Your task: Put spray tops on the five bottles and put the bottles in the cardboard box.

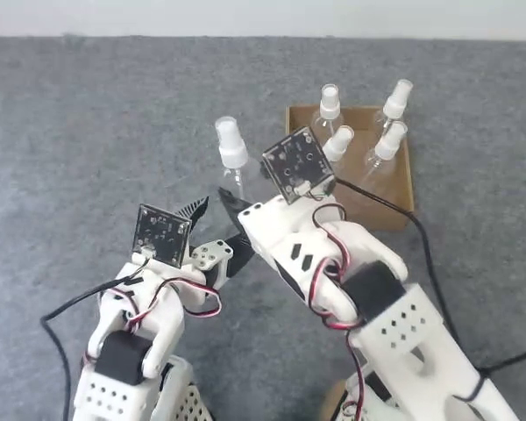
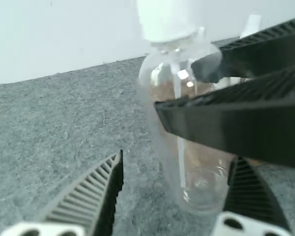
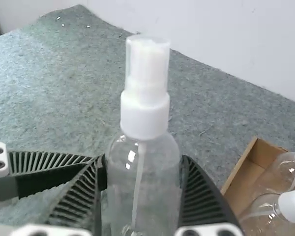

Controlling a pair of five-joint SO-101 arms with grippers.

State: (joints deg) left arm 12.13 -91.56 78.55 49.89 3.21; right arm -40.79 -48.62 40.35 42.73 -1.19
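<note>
With the right gripper (image 3: 142, 187) clamped on the fifth spray bottle (image 1: 232, 162), upright just left of the cardboard box (image 1: 381, 215) holding four others, and the left gripper (image 2: 178, 162) spread wide beside it, a tilted lift might clip the box wall or topple those inside.
</note>
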